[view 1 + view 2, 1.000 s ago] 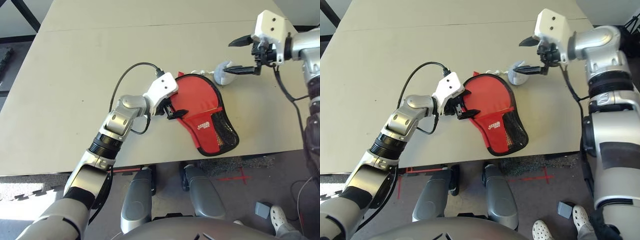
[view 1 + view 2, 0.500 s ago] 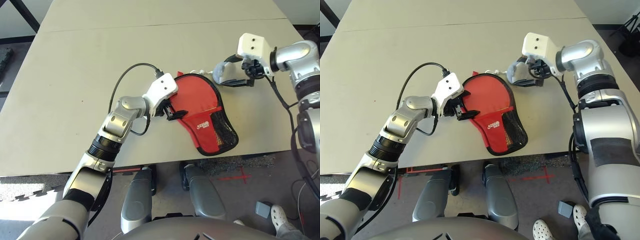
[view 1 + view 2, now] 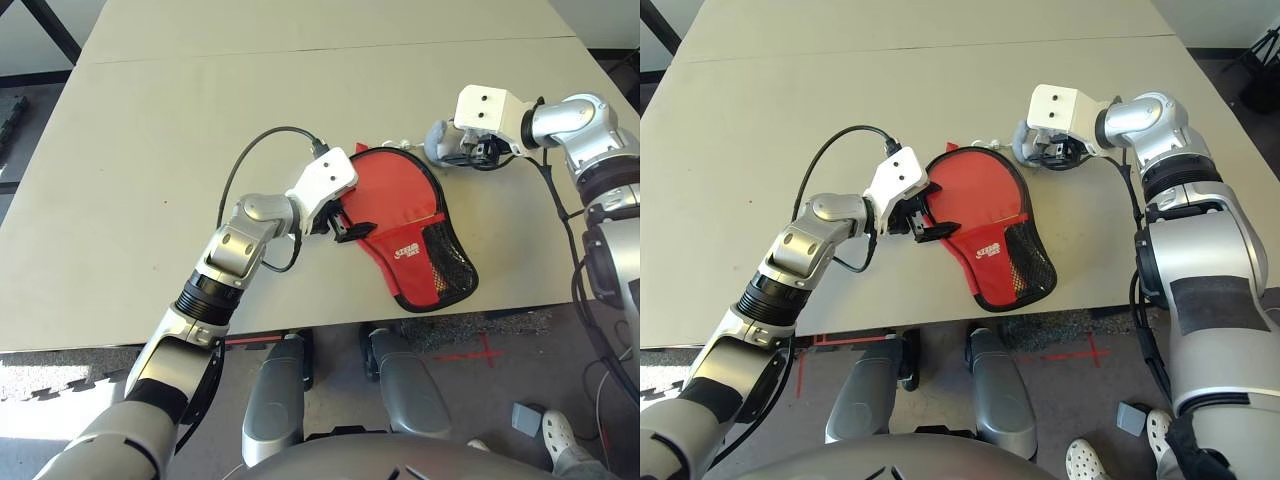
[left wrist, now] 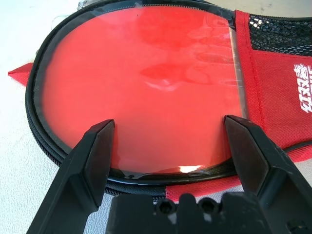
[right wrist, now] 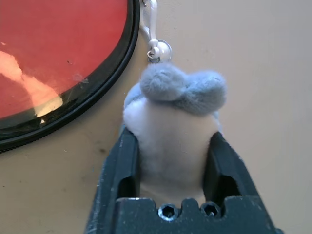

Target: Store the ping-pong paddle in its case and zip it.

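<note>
Red case [image 3: 400, 205], black-piped; white-grey ball [image 5: 173, 122]

one case [image 3: 410, 215], one fluffy ball [image 5: 173, 126], one table [image 3: 150, 150], two robot arms

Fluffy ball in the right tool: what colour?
White-grey body with a darker grey tuft on top; the fluffy ball shows best in the right wrist view, between the right tool fingers.
</note>
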`<state>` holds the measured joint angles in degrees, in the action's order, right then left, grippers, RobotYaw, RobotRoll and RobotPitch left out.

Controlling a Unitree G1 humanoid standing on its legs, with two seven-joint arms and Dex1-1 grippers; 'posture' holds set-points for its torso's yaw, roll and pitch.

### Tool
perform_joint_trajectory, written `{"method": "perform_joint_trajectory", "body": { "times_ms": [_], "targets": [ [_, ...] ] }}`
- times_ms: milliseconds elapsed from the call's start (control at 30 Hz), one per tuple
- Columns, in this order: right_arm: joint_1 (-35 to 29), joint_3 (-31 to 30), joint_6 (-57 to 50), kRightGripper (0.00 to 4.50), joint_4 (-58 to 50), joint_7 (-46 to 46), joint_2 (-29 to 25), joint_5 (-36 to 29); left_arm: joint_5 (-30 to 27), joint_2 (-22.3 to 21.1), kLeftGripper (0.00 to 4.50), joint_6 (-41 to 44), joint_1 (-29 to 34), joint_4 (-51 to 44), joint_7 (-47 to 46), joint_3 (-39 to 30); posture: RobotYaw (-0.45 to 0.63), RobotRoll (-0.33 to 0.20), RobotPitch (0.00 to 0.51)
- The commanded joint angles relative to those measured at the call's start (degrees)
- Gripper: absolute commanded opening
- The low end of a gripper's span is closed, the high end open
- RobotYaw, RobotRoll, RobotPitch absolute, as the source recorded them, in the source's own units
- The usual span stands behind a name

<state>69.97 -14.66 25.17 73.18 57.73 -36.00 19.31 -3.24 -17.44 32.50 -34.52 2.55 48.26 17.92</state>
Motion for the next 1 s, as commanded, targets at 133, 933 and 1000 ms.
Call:
{"method": "perform_joint_trajectory", "body": {
  "times_ms": [133, 933, 1000],
  "targets": [
    [-0.8, 1.0, -1.9, 0.19, 1.1, -0.2, -3.0, -0.1, 0.3, -0.2, 4.5, 2.2, 2.2, 1.8, 0.7, 2.9, 0.02, 0.0, 0.256],
    [0.1, -3.1, -19.3, 0.18, -0.5, 34.8, -18.8, -4.1, 0.4, 1.3, 4.5, 1.3, 1.7, 4.5, 0.7, 3.9, 0.0, 0.0, 0.249],
    [-1.6, -7.5, -22.0, 0.18, -2.9, 34.8, -20.1, -9.5, 0.4, 1.4, 4.5, 1.1, 1.6, 4.8, 0.6, 3.9, 0.0, 0.0, 0.249]
  ]
}}
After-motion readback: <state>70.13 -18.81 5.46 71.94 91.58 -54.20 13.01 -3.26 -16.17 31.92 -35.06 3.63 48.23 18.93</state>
